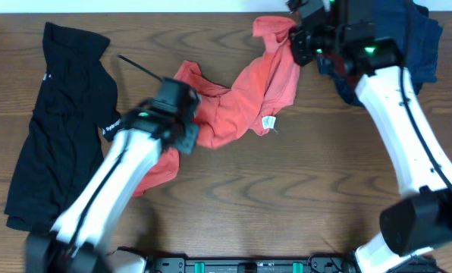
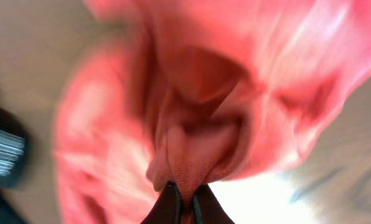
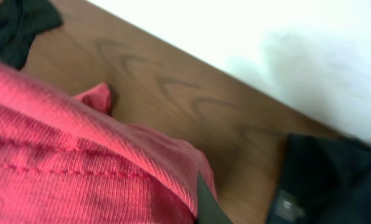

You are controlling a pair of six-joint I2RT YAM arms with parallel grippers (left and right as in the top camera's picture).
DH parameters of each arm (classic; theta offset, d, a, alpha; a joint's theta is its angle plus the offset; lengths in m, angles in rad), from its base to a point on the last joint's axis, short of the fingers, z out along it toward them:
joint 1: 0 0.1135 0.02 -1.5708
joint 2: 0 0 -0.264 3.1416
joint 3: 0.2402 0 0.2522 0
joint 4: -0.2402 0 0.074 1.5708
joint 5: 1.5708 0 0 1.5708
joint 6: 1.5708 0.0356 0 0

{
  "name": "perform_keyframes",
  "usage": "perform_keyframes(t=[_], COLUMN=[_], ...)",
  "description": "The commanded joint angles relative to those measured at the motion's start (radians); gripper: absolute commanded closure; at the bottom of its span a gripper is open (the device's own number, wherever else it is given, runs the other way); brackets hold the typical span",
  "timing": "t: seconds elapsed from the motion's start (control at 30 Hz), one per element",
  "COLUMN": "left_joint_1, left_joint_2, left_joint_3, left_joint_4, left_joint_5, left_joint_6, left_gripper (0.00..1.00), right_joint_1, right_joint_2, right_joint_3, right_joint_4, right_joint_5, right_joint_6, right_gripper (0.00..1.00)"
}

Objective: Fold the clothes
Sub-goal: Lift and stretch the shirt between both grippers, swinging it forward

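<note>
A coral-red shirt (image 1: 249, 95) lies stretched and crumpled across the middle of the wooden table, a white tag on it. My left gripper (image 1: 186, 135) is shut on a fold of the shirt near its left end; the left wrist view shows the cloth (image 2: 192, 143) pinched between the fingertips (image 2: 184, 200). My right gripper (image 1: 300, 47) holds the shirt's far right corner at the table's back; in the right wrist view the red cloth (image 3: 79, 168) covers the jaws and only one dark finger (image 3: 205, 202) shows.
A black shirt (image 1: 59, 121) lies spread at the left of the table. A navy garment (image 1: 408, 42) is heaped at the back right, behind my right arm. A thin black cable on my left arm shows near the red shirt's left end.
</note>
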Motion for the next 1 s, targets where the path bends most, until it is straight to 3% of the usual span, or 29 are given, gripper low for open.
perform_keyframes(t=[0.0,0.27,0.57,0.97], left_joint_1=[0.039,0.161,0.294,0.305], left_joint_2=[-0.142,-0.369,-0.499,-0.622], left_joint_3=[0.085,0.145,0.162,0.427], left_joint_4=[-0.004,0.088,0.230,0.112], left_joint_5=[-0.020,-0.121,-0.143,-0.127], left_joint_6=[-0.022,-0.036,-0.081,-0.081], left_gripper=[0.94,0.94,0.94,0.94], right_joint_1=[-0.045,-0.113,-0.189,-0.218], right_joint_2=[-0.097,-0.209,-0.322,-0.586], right_joint_3=[0.014,0.014,0.014,0.015], right_joint_4=[-0.014,-0.080,-0.114,-0.211], right_joint_5=[0.006,0.007,0.006,0.007], right_joint_6=[0.032,0.033,0.033,0.080], right_gripper=[0.99,0.99,0.99,0.99])
